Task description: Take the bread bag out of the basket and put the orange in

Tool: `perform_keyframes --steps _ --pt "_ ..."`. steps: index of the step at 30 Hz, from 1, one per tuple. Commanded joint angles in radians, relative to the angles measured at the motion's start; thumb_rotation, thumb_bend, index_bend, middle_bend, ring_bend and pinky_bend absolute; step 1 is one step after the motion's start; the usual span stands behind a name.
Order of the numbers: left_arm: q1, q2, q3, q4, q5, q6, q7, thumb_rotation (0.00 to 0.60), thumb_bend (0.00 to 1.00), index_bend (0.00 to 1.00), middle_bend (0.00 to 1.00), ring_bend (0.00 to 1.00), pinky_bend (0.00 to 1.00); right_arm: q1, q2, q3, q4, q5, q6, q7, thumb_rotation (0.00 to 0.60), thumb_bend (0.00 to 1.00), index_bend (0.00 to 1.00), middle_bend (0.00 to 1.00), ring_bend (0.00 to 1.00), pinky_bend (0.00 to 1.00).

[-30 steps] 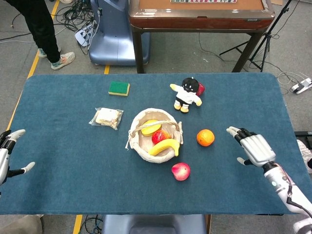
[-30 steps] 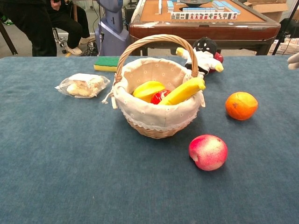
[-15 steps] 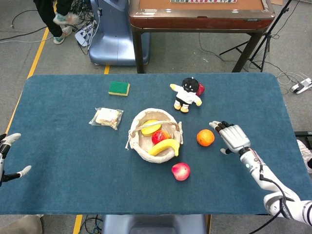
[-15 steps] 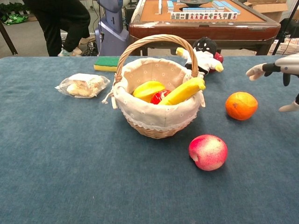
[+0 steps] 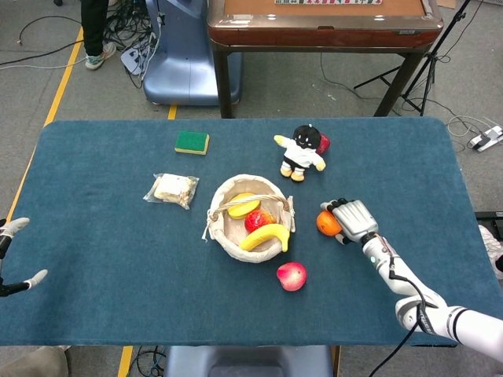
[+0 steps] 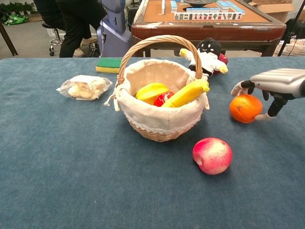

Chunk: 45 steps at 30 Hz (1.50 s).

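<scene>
**Right hand arched over the orange beside the basket**

No brand, label or legible writing shows on any of the table's objects.

The right hand, silver-backed with dark fingers and pale tips, sits over the orange with its fingers spread around the fruit: fingertips reach past the far-left side and the thumb comes down on the right. Whether they press on the dimpled skin cannot be told; the orange rests on the blue felt-like table cover, just right of the basket.

The basket is woven wicker with an arched handle and a cream fabric liner edged in lace. Inside lie a yellow banana, a yellow mango-like fruit and a red fruit. The bread bag, crinkled clear plastic around pale bread pieces, lies on the cloth to the left of the basket, apart from it.

A pink-red peach lies near of the basket, to its right. A plush doll with a black head and white body lies far of the basket, and a green-and-yellow sponge lies far left.

The left hand shows only at the left edge, fingers apart, holding nothing.
</scene>
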State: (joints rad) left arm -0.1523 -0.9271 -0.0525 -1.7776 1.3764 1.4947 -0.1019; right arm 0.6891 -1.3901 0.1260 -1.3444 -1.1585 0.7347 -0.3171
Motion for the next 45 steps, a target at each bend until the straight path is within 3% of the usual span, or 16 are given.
perform_keyframes --steps 1,6,12,18,26,34,38,42,45 --pt "0.002 0.0 -0.003 0.0 0.0 -0.002 0.0 0.6 0.13 0.19 0.18 0.08 0.16 -0.004 -0.008 -0.016 0.007 -0.047 0.024 0.035 0.6 0.31 0.37 0.36 0.34 0.57" --pt "0.007 -0.002 -0.009 0.001 0.0 -0.007 0.001 0.6 0.14 0.2 0.18 0.08 0.16 -0.041 0.047 -0.035 -0.072 -0.174 0.128 0.138 0.6 0.31 0.46 0.43 0.42 0.65" --pt "0.013 0.004 -0.015 -0.007 0.002 -0.012 0.003 0.6 0.13 0.2 0.18 0.08 0.16 -0.091 0.162 -0.045 -0.206 -0.346 0.304 0.259 0.6 0.31 0.46 0.43 0.43 0.65" --pt "0.019 0.012 -0.018 -0.021 0.012 -0.013 0.001 0.6 0.14 0.2 0.18 0.08 0.16 -0.109 0.221 -0.034 -0.298 -0.442 0.42 0.269 0.6 0.31 0.46 0.43 0.43 0.65" --pt "0.032 0.023 -0.021 -0.032 0.028 -0.001 -0.003 0.6 0.14 0.2 0.18 0.08 0.16 -0.08 0.195 -0.007 -0.338 -0.474 0.435 0.266 0.6 0.31 0.46 0.43 0.43 0.65" --pt "0.043 0.031 -0.024 -0.033 0.034 0.005 -0.018 0.6 0.14 0.2 0.18 0.08 0.16 -0.017 0.131 0.031 -0.352 -0.441 0.37 0.166 0.6 0.31 0.46 0.37 0.39 0.63" --pt "0.047 0.034 -0.026 -0.031 0.036 0.006 -0.027 0.6 0.14 0.2 0.18 0.08 0.16 0.014 0.1 0.051 -0.352 -0.397 0.326 0.113 0.6 0.31 0.33 0.27 0.27 0.53" --pt "0.051 0.035 -0.029 -0.027 0.035 0.005 -0.033 0.6 0.14 0.2 0.18 0.08 0.16 0.036 0.076 0.063 -0.356 -0.364 0.302 0.073 0.6 0.31 0.09 0.13 0.12 0.39" --pt "0.051 0.036 -0.031 -0.025 0.033 0.002 -0.036 0.6 0.13 0.2 0.18 0.08 0.16 0.037 0.073 0.06 -0.36 -0.376 0.314 0.07 0.6 0.31 0.02 0.08 0.08 0.34"
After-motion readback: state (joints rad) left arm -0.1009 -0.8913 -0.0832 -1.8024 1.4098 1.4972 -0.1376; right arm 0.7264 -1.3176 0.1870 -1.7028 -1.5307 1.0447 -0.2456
